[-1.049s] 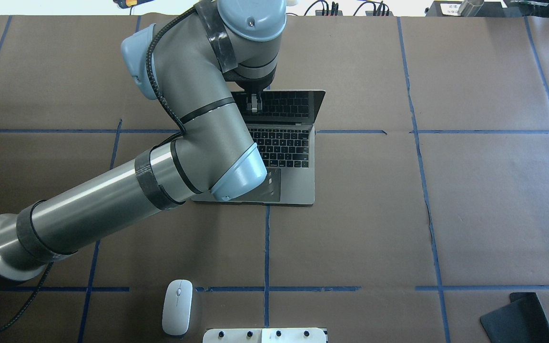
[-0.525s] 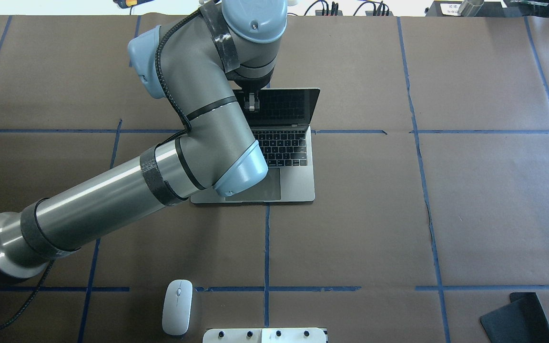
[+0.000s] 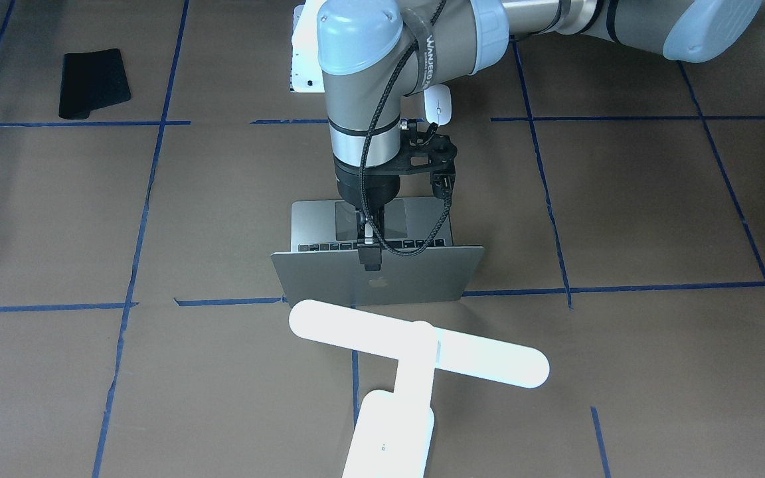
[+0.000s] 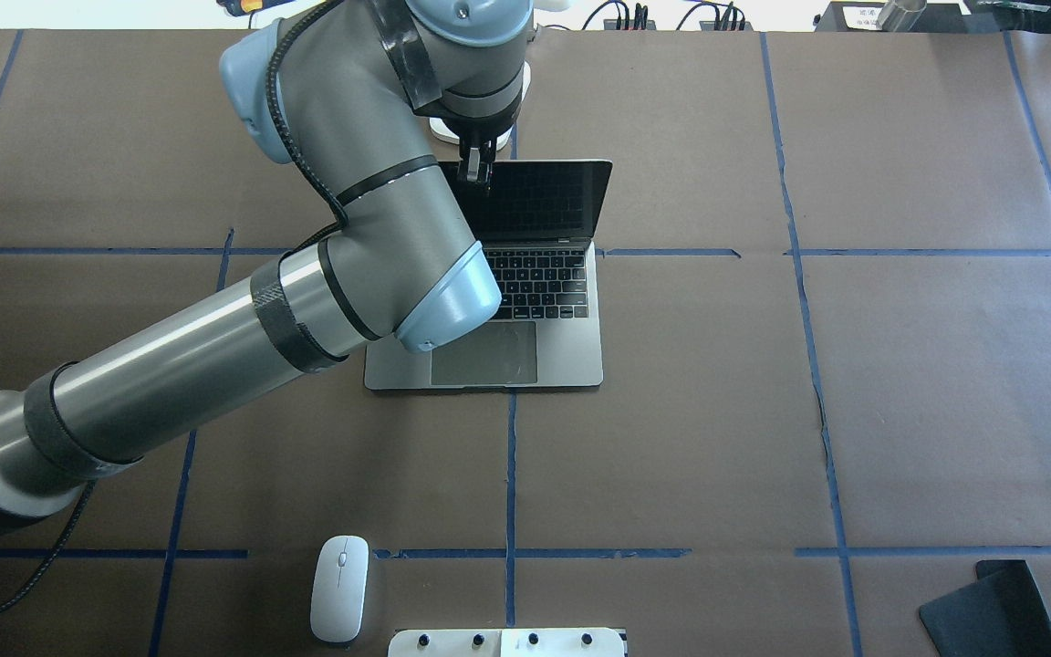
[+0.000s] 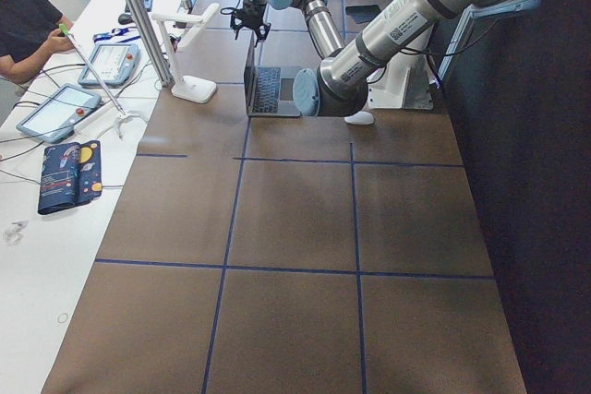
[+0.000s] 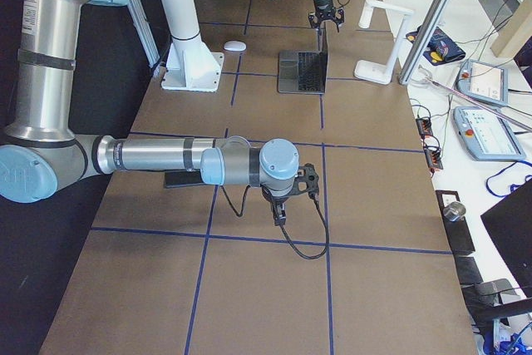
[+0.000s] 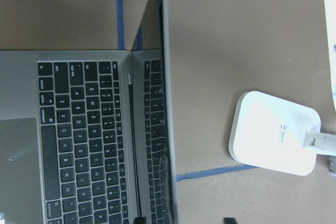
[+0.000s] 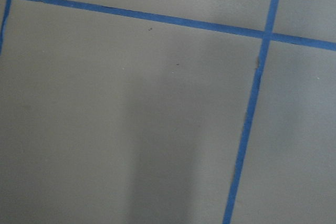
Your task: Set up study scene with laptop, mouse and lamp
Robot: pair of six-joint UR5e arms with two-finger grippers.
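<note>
One spread left hand (image 4: 475, 172) straddles the laptop (image 4: 565, 358) lid's top edge; the lamp (image 3: 422, 346) stands near, beyond it.

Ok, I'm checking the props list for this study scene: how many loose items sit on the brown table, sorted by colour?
White: 2 (glossy oval mouse, T-shaped desk lamp)
Grey-silver: 1 (slim metal laptop)
Black: 1 (flat rectangular mouse pad)
Total: 4
</note>
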